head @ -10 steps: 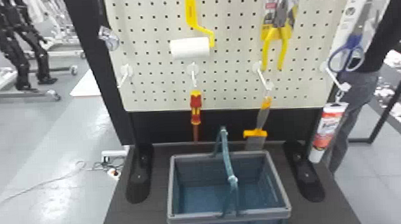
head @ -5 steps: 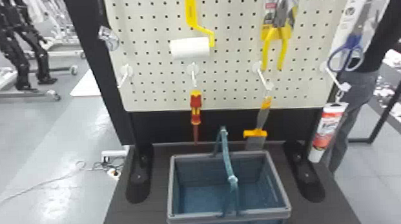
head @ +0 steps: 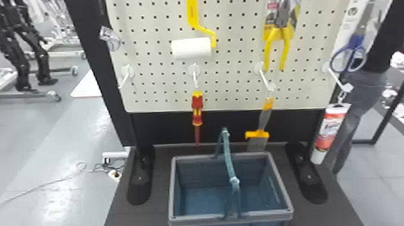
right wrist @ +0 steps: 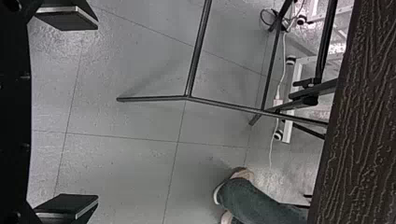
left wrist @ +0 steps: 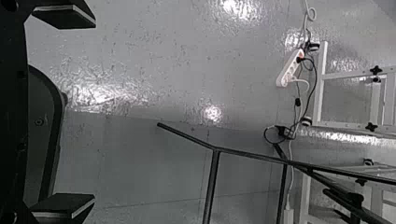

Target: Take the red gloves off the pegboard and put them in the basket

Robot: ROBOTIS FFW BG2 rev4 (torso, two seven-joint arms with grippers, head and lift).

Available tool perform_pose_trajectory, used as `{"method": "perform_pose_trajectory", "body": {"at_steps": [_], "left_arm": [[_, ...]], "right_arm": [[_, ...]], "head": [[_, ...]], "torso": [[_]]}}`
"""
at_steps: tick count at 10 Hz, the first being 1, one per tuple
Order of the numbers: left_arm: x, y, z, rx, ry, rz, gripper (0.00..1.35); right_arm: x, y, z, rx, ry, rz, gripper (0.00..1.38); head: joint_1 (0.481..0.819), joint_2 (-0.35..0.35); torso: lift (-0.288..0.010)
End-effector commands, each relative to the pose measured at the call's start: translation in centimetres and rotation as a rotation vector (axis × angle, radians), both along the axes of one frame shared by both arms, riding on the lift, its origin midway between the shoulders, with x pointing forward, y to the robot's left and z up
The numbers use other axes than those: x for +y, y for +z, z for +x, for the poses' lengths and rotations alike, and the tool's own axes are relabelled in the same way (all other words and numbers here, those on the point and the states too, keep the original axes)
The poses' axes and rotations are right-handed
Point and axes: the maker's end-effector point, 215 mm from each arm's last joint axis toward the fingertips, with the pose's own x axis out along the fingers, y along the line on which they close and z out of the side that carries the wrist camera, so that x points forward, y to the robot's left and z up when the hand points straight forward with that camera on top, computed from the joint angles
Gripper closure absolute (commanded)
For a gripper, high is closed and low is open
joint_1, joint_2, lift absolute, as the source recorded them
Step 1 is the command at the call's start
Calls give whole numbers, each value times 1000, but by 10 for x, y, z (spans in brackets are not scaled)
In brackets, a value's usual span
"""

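Head view: basket (head: 199, 220) stands below the pegboard (head: 164, 80), handle (head: 228, 158) raised.

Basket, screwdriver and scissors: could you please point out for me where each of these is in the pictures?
Basket (head: 196, 219): head view, on the near side of its grey rim.
Screwdriver (head: 197, 110): head view, on its red and yellow handle.
Scissors (head: 356, 41): head view, on the blue handle, just below the blades.

The pegboard (head: 236, 24) counts as one, with four white hooks (head: 195, 76) in its lower row. There is one roller (head: 192, 48), one screwdriver (head: 197, 103), one scraper (head: 257, 134), one tube (head: 329, 128), one pair of pliers (head: 268, 49), one pair of scissors (head: 356, 42), one basket (head: 261, 216) with one handle (head: 229, 162), and two black stand feet (head: 139, 190).
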Motion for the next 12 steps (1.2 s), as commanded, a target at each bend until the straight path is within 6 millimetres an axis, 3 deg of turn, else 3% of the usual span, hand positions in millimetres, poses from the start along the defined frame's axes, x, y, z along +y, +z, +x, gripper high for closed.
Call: {"method": "perform_pose_trajectory", "body": {"at_steps": [1, 12], "left_arm": [[0, 0, 0, 0, 0, 0, -2], [0, 0, 0, 0, 0, 0, -2]], "right_arm": [[0, 0, 0, 0, 0, 0, -2], [0, 0, 0, 0, 0, 0, -2]], "head": [[549, 0], [549, 0]], "torso": [[-100], [-100]]}}
